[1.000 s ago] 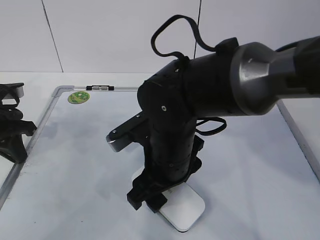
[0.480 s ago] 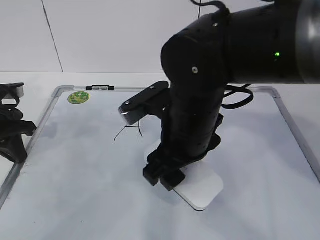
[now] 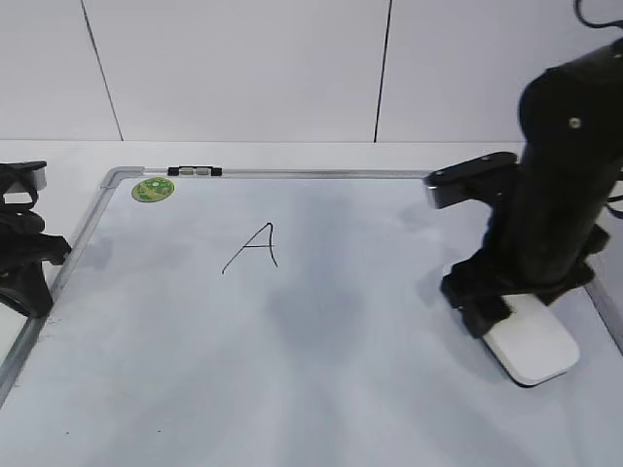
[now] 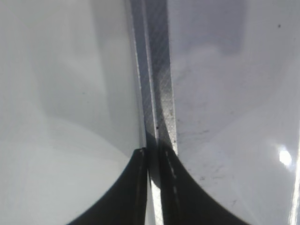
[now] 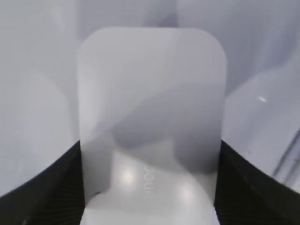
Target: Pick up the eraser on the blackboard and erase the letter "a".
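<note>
White wall panels behind, blackboard (image 3: pixel 321 389) flat in front of me. My right gripper (image 3: pixel 496 309) is clamped on the eraser (image 3: pixel 533 347) at the board's right edge. An angular A (image 3: pixel 253 247) sits left of center, green sticker (image 3: pixel 153 189) far-left. Left gripper (image 4: pixel 153 161) pinched together over the frame (image 4: pixel 157 103).

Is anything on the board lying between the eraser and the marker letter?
Nothing visible does. The eraser sits at the right side of the blackboard, held by the right gripper; only bare board surface lies between it and the marker letter to the left.
</note>
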